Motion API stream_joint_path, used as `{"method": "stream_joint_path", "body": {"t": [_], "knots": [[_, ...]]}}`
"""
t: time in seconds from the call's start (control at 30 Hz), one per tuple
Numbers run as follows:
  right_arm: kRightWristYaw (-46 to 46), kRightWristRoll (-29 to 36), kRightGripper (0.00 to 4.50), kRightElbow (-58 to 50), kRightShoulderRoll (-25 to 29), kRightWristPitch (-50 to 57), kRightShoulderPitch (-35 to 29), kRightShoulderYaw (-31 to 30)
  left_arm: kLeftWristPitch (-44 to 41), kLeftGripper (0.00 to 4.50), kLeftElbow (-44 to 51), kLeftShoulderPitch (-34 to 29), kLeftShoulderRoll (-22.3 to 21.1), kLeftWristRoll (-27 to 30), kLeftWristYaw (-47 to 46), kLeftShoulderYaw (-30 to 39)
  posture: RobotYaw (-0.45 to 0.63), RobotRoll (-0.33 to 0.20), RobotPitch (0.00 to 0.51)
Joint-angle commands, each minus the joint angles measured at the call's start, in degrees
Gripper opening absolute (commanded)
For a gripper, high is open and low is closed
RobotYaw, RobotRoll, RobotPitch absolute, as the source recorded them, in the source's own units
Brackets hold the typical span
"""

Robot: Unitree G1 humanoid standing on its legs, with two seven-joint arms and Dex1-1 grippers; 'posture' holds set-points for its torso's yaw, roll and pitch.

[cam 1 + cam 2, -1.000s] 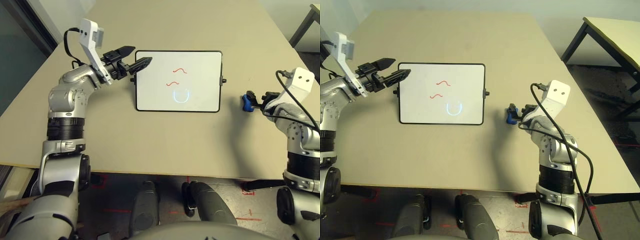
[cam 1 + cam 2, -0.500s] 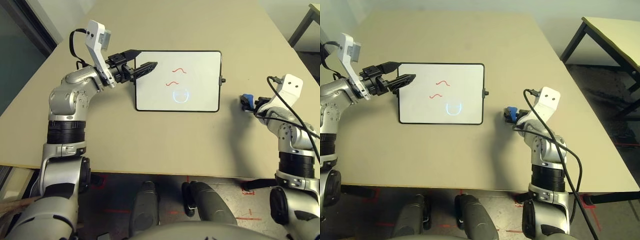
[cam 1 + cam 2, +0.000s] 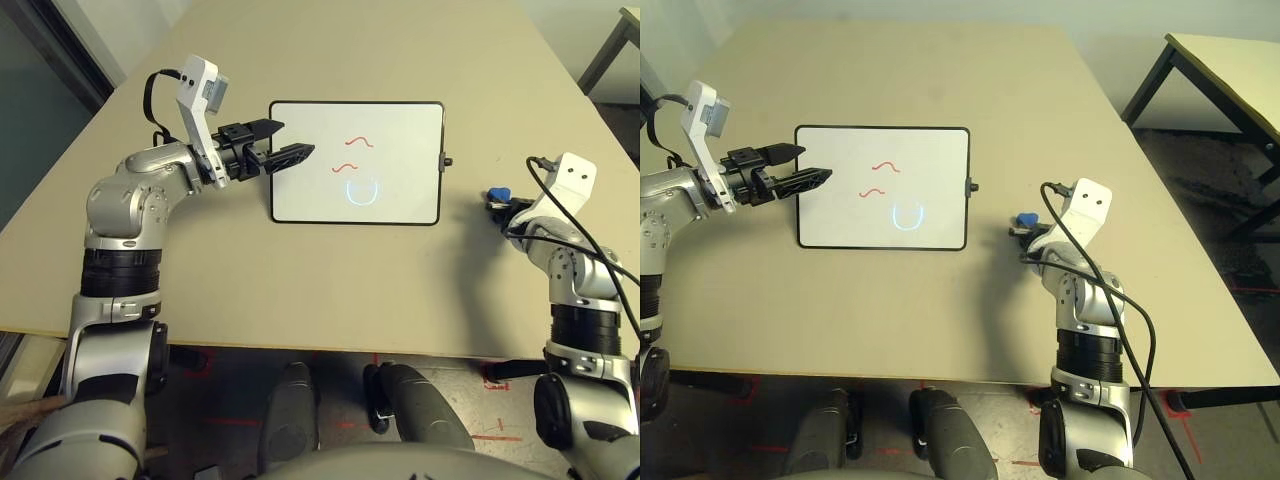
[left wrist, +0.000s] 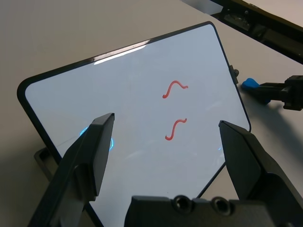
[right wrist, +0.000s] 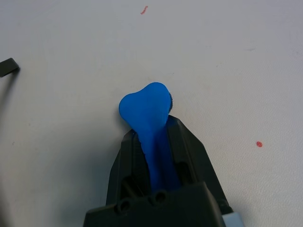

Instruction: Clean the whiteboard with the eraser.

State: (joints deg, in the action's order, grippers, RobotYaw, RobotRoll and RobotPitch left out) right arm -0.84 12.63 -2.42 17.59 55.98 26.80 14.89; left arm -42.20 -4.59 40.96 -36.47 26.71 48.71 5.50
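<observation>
The whiteboard (image 3: 357, 162) stands propped up mid-table, white with a thin black frame, two red squiggles (image 3: 359, 142) and a faint blue circle (image 3: 361, 191). My left gripper (image 3: 292, 152) hovers open over the board's left edge, fingers spread wide in the left wrist view (image 4: 161, 156). The blue eraser (image 3: 497, 196) sits on the table to the right of the board, pinched at its middle. My right gripper (image 5: 154, 142) is shut on the eraser (image 5: 150, 118), whose rounded end sticks out past the fingertips.
The beige table (image 3: 330, 290) has open room in front of and behind the board. A small black knob (image 3: 447, 160) juts from the board's right edge. A second table (image 3: 1230, 70) stands at the far right.
My right gripper has closed on the eraser. The left gripper has moved slightly toward me over the board's left edge.
</observation>
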Motion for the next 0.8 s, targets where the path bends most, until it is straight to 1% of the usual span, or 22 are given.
{"method": "stream_joint_path", "body": {"t": [0.03,0.13,0.23,0.33,0.43,0.53,0.6,0.7,0.8], "knots": [[0.5,-0.1,0.73,-4.0,1.2,1.5,2.6,-0.4,-0.9,4.5,1.3,0.5,-0.7,0.0,0.8,-1.4,-0.07,0.0,0.12],[3.4,1.2,0.73,-7.6,3.0,3.8,7.2,-2.5,-1.2,4.5,1.4,1.1,-0.7,0.0,1.2,-1.8,-0.08,0.0,0.117],[8.1,3.6,0.73,-10.3,4.4,7.2,11.9,-6.2,-1.1,4.5,0.8,1.5,-0.7,-0.3,1.7,-2.5,-0.08,0.0,0.114],[14.0,6.1,0.73,-13.1,5.7,11.1,16.0,-12.8,-1.0,4.5,0.2,2.0,-0.7,-0.5,2.3,-3.3,-0.09,0.0,0.109],[17.8,7.2,0.72,-13.2,5.5,13.1,18.5,-18.6,-0.7,4.5,-0.8,3.0,-0.6,-0.9,2.9,-4.1,-0.09,0.0,0.104],[20.3,5.2,0.72,-10.1,6.1,11.1,19.2,-25.1,-1.4,4.5,-1.3,3.7,-1.1,-1.1,3.7,-5.1,-0.09,0.0,0.102],[20.9,3.6,0.72,-7.7,6.1,10.0,19.8,-28.4,-2.2,4.5,-1.1,3.7,-1.8,-1.2,4.3,-5.9,-0.08,0.0,0.102],[21.7,1.2,0.72,-4.5,5.8,8.2,21.5,-31.9,-3.1,4.5,-0.4,3.6,-3.0,-1.3,5.1,-6.7,-0.07,0.0,0.102],[22.4,-0.6,0.72,-1.8,5.2,6.5,22.9,-33.7,-3.5,4.5,-0.1,3.6,-3.4,-1.1,5.2,-6.7,-0.06,0.0,0.104]]}}
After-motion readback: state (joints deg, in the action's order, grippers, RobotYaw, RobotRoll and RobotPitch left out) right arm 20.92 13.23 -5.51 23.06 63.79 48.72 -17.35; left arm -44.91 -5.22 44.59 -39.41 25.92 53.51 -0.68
